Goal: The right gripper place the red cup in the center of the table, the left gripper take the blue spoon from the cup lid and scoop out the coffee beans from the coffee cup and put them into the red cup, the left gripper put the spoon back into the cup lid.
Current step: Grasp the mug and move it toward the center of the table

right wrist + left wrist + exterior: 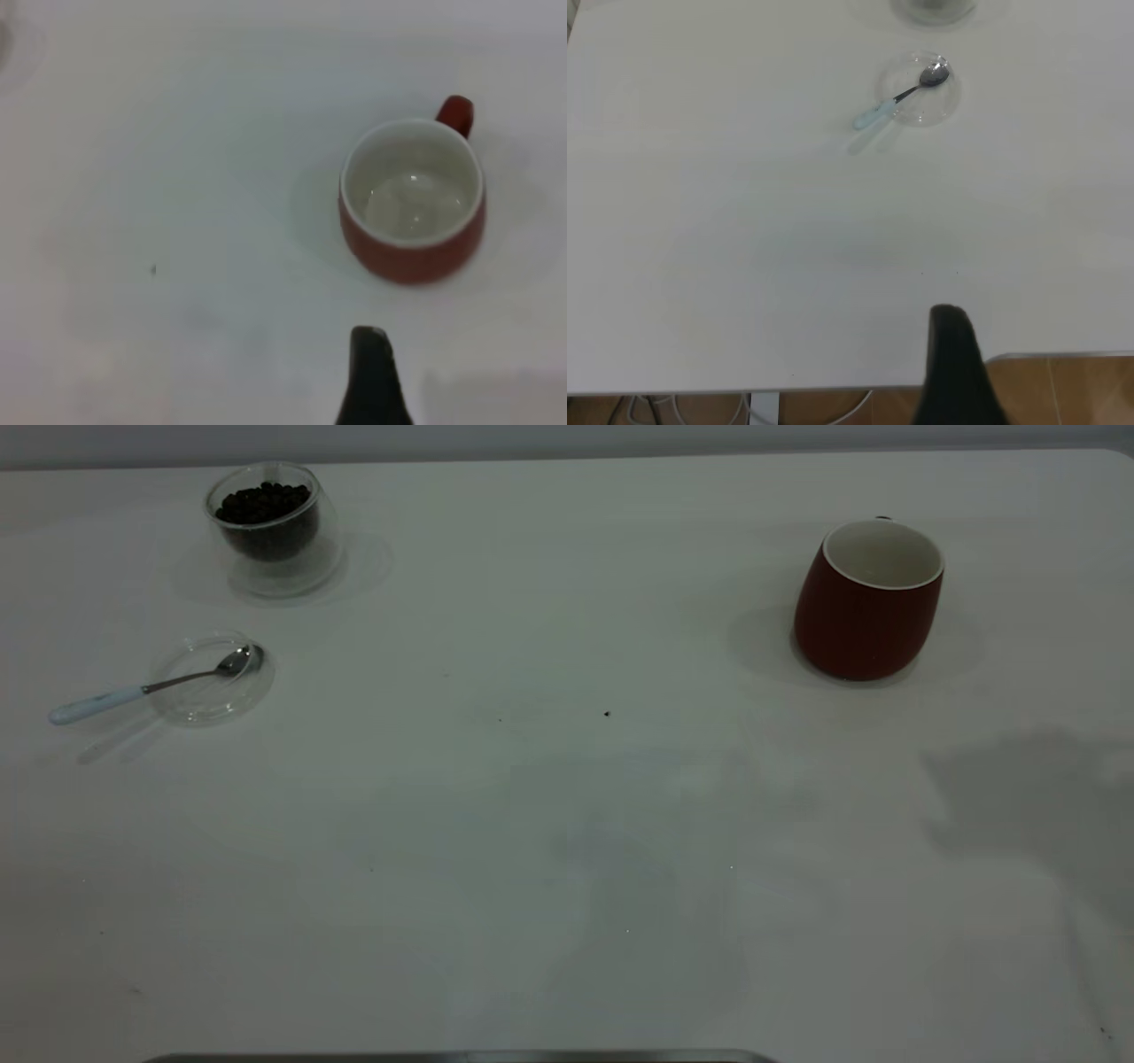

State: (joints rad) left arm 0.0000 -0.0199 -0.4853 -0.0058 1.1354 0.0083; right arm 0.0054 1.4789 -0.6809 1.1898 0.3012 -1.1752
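The red cup (868, 598) stands upright and empty at the table's far right, handle turned away; the right wrist view shows its white inside (412, 195). The coffee cup (275, 527), full of coffee beans (264, 503), stands at the far left. In front of it lies the cup lid (211, 677) with the blue spoon (151, 688), bowl in the lid and handle sticking out over the table (567, 824). Neither gripper shows in the exterior view. My left gripper (948, 312) hangs over the near table edge as one black wedge, far from the spoon (899, 96) and lid (919, 88). My right gripper (368, 332) hovers short of the red cup, also one shut wedge holding nothing.
A few tiny dark specks (607, 713) dot the middle of the tabletop. An arm's shadow (1036, 797) falls across the right side. Brown floor (1063, 390) and cables show past the near table edge in the left wrist view.
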